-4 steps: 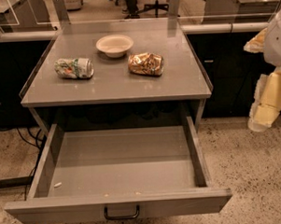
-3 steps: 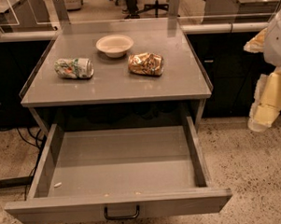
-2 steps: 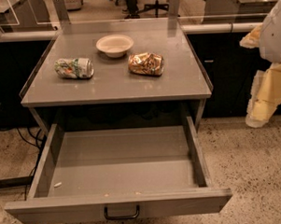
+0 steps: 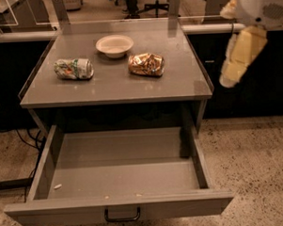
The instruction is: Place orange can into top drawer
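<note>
The orange can (image 4: 146, 64) lies on its side, dented, on the grey table top (image 4: 112, 88), right of centre. The top drawer (image 4: 121, 177) is pulled fully out below the table top, and its inside holds only a few small crumbs; its dark bar handle (image 4: 122, 214) is on the front panel. My gripper (image 4: 230, 75) hangs in the air off the table's right edge, to the right of the orange can and a little above table height, holding nothing.
A white-green crushed can (image 4: 73, 69) lies on the left of the table top. A white bowl (image 4: 114, 44) stands at the back centre. Dark cabinets run behind, and cables lie on the speckled floor (image 4: 257, 166) at left.
My gripper and arm have moved up and to the left, closer to the table's right edge. The cans, the bowl and the drawer have not moved.
</note>
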You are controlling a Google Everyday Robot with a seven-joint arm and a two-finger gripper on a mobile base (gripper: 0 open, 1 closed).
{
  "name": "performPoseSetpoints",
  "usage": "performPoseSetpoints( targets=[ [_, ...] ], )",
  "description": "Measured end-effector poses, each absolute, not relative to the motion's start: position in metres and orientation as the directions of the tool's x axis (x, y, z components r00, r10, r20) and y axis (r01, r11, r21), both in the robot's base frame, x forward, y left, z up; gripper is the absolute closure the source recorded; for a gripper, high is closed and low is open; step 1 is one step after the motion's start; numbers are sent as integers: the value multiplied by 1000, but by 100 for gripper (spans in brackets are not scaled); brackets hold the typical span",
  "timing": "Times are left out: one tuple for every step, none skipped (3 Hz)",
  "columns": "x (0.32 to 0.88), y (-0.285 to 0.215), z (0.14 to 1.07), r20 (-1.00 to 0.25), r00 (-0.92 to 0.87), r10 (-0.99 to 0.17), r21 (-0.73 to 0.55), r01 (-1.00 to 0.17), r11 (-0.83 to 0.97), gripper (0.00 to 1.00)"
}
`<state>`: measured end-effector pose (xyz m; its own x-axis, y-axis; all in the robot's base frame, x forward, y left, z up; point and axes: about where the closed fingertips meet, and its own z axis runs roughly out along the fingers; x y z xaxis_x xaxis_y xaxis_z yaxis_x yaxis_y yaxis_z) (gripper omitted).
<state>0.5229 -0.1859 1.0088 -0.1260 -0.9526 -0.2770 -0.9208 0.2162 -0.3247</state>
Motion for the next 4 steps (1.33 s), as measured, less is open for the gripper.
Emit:
performPoseSetpoints(
  targets=[
    [549,-166,1028,-507,-210,-836,-267,-884,384,0],
    [551,-159,1032,-547,-262,-795,-232,-865,445,0],
    [557,-148,1028,-554,-249,-795,-233,-870,435,0],
    [567,-109,999,-570,-227,-790,-242,-872,425,0]
  ],
)
